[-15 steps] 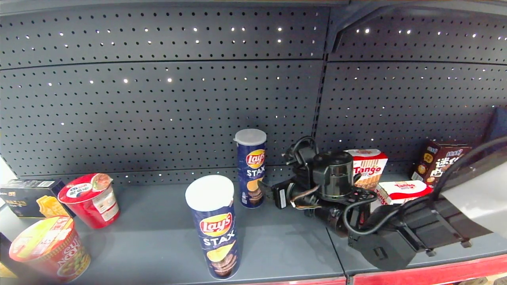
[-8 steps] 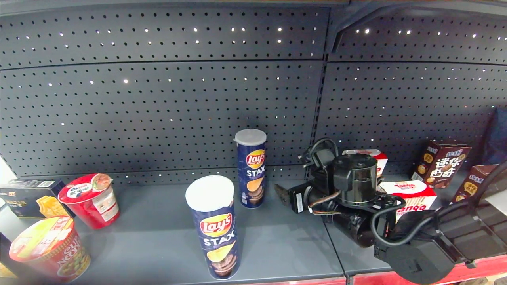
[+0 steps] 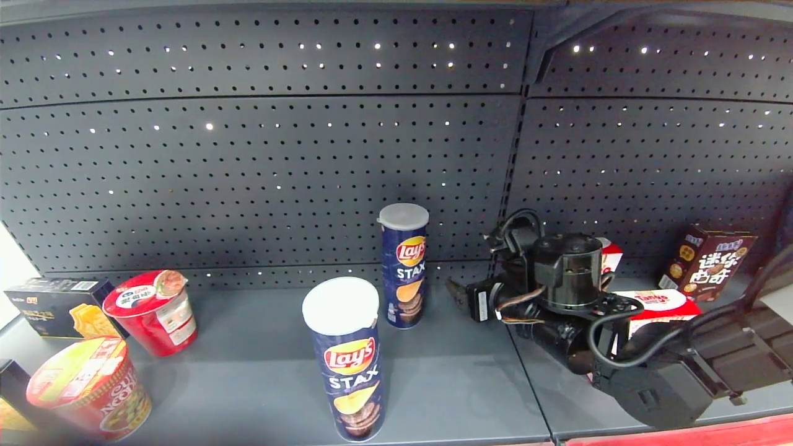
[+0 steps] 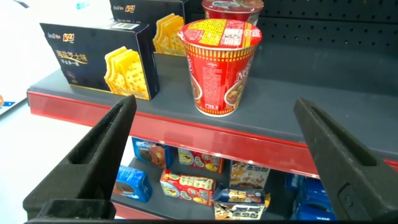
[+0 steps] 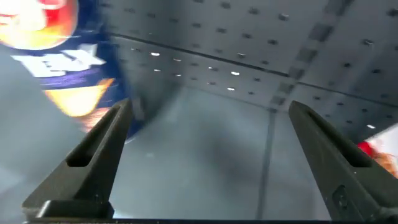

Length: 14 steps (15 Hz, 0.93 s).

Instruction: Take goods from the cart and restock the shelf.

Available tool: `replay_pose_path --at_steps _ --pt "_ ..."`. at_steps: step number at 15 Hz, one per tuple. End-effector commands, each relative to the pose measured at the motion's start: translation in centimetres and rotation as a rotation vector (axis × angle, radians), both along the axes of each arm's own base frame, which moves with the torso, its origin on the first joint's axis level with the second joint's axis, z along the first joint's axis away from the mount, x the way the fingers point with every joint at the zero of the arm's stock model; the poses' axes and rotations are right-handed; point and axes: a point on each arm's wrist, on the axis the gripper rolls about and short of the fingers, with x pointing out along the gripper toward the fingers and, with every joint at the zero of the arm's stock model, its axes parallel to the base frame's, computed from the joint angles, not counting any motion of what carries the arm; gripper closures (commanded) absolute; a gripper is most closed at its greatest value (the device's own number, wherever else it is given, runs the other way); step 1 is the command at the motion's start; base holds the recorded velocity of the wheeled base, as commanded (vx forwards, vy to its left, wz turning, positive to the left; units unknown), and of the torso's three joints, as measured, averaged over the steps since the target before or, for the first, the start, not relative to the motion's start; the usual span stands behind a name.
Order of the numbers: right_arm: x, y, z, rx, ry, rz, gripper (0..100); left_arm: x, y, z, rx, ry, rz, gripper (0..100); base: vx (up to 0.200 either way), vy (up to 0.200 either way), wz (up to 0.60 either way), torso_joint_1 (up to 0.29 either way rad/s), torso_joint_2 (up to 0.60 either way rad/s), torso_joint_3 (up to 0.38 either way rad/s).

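A: Right gripper (image 3: 457,292)?
B: Fingers (image 5: 93,165) were spread and held nothing. It sat low over the shelf (image 3: 248,371), near the rear chip can (image 3: 403,266).
A: Left gripper (image 4: 211,165)?
B: Also spread and empty. It faced a red noodle cup (image 4: 219,65) at the shelf edge, beside a black biscuit box (image 4: 102,59).
A: Other stock?
B: Front chip can (image 3: 346,359) stood upright nearer the edge. A wafer box (image 3: 657,301) lay behind the right arm.

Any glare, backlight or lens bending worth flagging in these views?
Head view: light pricks through the holes of the pegboard panel, whose seams bow from the wide lens; the lid of the front chip can reads near blown white. Left wrist view: even light on the noodle cup. Right wrist view: the same bright pinholes.
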Motion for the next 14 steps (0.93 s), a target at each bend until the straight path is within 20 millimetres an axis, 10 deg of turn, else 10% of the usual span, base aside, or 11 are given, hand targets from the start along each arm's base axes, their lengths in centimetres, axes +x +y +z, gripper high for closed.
replay_pose_path --at_steps 1,14 --pt "0.5 -0.2 -0.5 -0.009 0.01 -0.014 0 0.0 0.0 0.0 -0.001 0.0 0.0 0 0.0 0.0 0.0 0.0 0.0 0.0" --pt "6.2 3.4 -3.4 0.088 -0.039 -0.03 0 0.0 0.0 0.0 -0.001 0.0 0.0 0 0.0 0.0 0.0 0.0 0.0 0.0"
